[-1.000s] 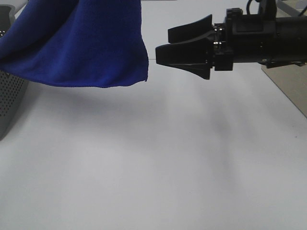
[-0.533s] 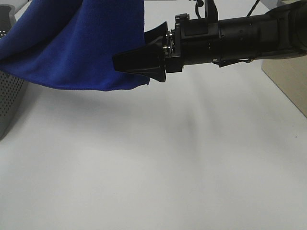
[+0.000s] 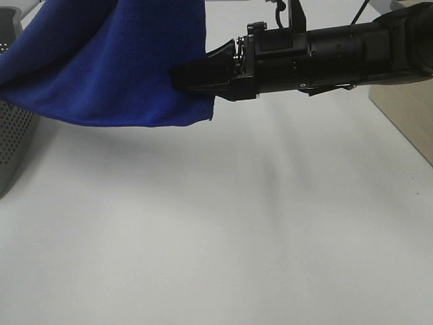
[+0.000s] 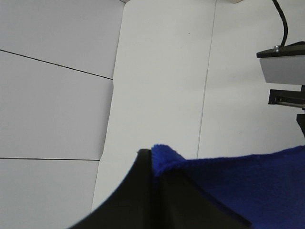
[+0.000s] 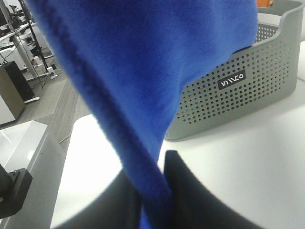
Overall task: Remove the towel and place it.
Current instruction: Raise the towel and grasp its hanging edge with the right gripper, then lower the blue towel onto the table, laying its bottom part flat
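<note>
The royal-blue towel (image 3: 115, 61) hangs in the air at the upper left of the exterior high view, its lower edge above the white table (image 3: 216, 237). My right gripper (image 3: 177, 74) reaches in from the right and is shut on the towel's right edge. In the right wrist view the towel (image 5: 143, 57) runs down between that gripper's (image 5: 151, 177) black fingers. My left gripper (image 4: 148, 153) is out of the exterior high view. In the left wrist view it is shut on a stitched edge of the towel (image 4: 248, 186).
A grey perforated basket (image 3: 12, 135) stands at the table's left edge, partly behind the towel; it also shows in the right wrist view (image 5: 238, 90). A tan board (image 3: 406, 115) lies at the right edge.
My right gripper moved left from open air to the towel's right edge and closed its jaws on it. The towel hangs much as before.
</note>
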Tool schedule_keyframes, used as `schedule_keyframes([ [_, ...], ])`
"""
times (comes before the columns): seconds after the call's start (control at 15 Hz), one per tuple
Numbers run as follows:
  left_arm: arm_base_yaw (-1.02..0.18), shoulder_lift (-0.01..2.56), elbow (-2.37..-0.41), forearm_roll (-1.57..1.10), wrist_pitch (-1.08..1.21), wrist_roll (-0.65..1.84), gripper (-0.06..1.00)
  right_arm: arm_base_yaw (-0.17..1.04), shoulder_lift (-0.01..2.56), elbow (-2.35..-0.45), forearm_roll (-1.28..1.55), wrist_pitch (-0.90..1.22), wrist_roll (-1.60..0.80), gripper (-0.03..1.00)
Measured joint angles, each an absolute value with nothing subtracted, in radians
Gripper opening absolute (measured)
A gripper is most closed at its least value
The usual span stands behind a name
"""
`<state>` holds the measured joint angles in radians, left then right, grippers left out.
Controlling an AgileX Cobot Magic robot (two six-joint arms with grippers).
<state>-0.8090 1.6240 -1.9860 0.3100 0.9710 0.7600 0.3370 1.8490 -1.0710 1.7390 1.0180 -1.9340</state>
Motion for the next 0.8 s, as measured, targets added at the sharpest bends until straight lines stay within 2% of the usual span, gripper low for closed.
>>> schedule_keyframes([
  [0.07, -0.809, 1.624, -1.986, 0.309, 0.971, 0.76, 0.0, 0.337, 1.849, -1.071, 1.739, 1.017, -1.927, 0.03],
  [0.47, -0.809, 1.624, -1.986, 0.307, 0.971, 0.76, 0.0, 0.337, 1.849, -1.071, 1.735, 1.027, -1.808, 0.02],
  [0.8, -0.809, 1.624, -1.986, 0.307, 0.973, 0.76, 0.0, 0.337, 1.765, -1.071, 1.521, 0.916, -1.514, 0.02],
])
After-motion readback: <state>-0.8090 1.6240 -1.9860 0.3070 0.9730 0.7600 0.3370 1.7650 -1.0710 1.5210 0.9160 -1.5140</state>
